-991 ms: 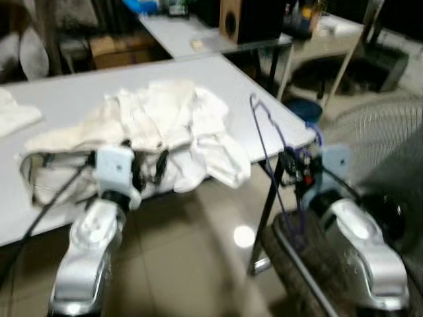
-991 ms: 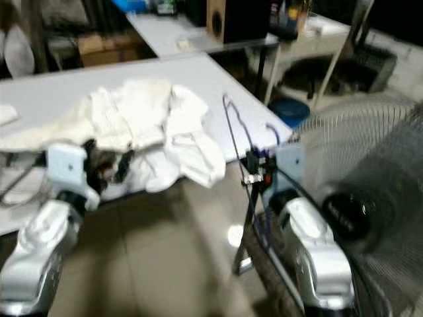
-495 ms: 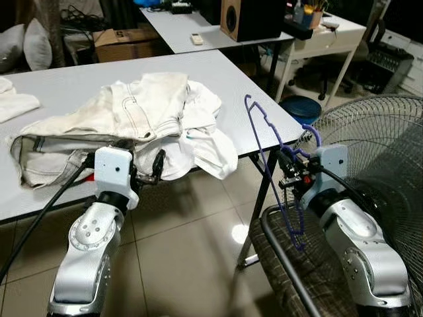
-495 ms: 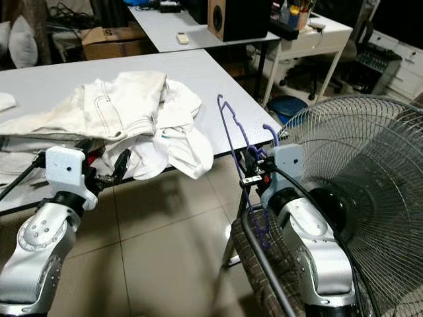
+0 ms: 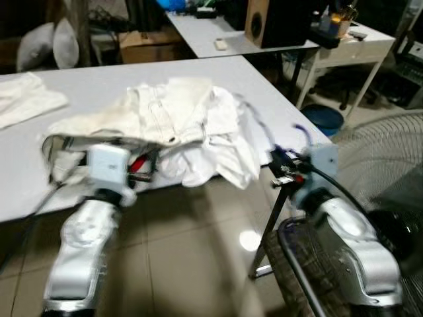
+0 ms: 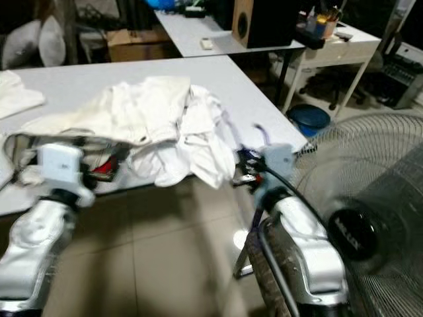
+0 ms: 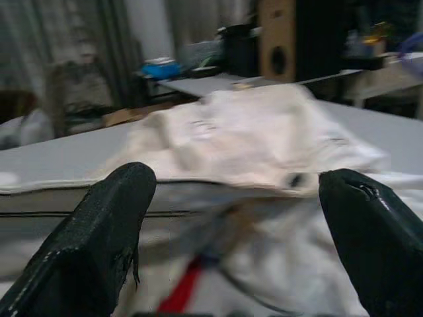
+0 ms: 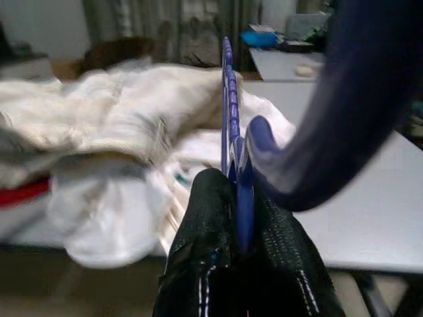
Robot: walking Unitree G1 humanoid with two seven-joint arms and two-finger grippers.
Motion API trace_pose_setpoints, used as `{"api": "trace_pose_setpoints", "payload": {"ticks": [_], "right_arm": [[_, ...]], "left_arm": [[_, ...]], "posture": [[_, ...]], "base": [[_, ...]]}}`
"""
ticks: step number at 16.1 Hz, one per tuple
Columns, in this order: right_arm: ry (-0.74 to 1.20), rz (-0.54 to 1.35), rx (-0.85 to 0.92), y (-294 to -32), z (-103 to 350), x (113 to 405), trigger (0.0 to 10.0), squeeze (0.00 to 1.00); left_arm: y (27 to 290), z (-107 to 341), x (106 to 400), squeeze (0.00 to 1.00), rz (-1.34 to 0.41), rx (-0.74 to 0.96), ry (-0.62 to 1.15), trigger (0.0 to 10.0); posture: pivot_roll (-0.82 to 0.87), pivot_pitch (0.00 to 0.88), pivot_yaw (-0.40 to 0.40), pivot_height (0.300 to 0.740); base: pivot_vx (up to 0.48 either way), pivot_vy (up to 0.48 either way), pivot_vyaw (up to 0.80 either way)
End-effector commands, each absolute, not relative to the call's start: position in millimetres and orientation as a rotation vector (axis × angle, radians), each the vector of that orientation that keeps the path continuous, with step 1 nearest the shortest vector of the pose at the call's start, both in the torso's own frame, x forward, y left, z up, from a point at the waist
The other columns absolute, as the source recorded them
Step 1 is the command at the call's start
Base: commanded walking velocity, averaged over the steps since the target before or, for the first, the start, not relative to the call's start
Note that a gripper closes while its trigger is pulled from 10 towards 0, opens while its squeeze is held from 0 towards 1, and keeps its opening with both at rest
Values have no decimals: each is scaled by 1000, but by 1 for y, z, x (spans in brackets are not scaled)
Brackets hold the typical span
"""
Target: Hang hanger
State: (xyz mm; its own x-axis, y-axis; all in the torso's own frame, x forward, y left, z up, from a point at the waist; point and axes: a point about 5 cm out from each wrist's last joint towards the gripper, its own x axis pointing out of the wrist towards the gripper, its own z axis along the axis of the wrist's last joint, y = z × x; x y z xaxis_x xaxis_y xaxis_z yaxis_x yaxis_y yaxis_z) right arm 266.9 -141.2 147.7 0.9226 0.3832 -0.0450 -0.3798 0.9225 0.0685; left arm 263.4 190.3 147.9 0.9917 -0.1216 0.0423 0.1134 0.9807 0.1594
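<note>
Reaching forward beside the white table's (image 5: 39, 191) corner, the right gripper (image 8: 239, 224) is clamped on a purple hanger (image 8: 228, 112), held upright near the pile of white clothes (image 5: 178, 125). The left gripper (image 7: 231, 218) is held spread wide before the clothes.

The place looks like a cluttered home workroom or storeroom. A long white counter (image 5: 39, 185) carries a heap of white clothes (image 5: 178, 125) just ahead of the left hand (image 5: 142, 165). Beyond it a second counter (image 5: 205, 39) bears a wooden speaker (image 5: 256, 20), with a cardboard box (image 5: 149, 45) and cushions (image 5: 49, 46) nearby. A pedestal fan (image 6: 370, 218) stands beside the right hand (image 5: 283, 173) on the tiled floor (image 5: 192, 264).
</note>
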Motion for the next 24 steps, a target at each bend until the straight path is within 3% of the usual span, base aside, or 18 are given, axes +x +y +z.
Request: {"api": "trace_pose_setpoints", "payload": {"ticks": [1, 8, 15, 17, 20, 21, 24], "right_arm": [[30, 368, 41, -151, 154, 268, 10000, 0], [7, 336, 37, -155, 157, 270, 10000, 0], [30, 348, 49, -153, 154, 267, 10000, 0], [40, 337, 58, -154, 154, 268, 10000, 0], [41, 310, 71, -157, 155, 270, 10000, 0], [42, 316, 67, -158, 156, 271, 10000, 0], [42, 332, 46, -160, 157, 267, 10000, 0]], "left_arm": [[181, 152, 266, 227, -154, 150, -75, 10000], [173, 153, 271, 220, -195, 132, -87, 10000], [168, 148, 262, 196, -255, 95, -84, 10000], [168, 146, 260, 212, -260, 175, -78, 10000], [161, 145, 264, 196, -300, 110, -70, 10000], [159, 146, 268, 1000, -340, 125, -58, 10000], [157, 151, 277, 1000, -388, 242, -52, 10000]], "posture": [[-126, 0, 10, 740], [-134, 0, 18, 740], [-132, 0, 16, 740], [-139, 0, 11, 740], [-144, 0, -4, 740], [-147, 0, -9, 740], [-156, 0, 3, 740]], "base": [[420, 0, 0], [418, 0, 0], [0, 324, -559], [0, -480, -766], [0, -160, 0], [0, 0, 0], [0, 0, 0]]}}
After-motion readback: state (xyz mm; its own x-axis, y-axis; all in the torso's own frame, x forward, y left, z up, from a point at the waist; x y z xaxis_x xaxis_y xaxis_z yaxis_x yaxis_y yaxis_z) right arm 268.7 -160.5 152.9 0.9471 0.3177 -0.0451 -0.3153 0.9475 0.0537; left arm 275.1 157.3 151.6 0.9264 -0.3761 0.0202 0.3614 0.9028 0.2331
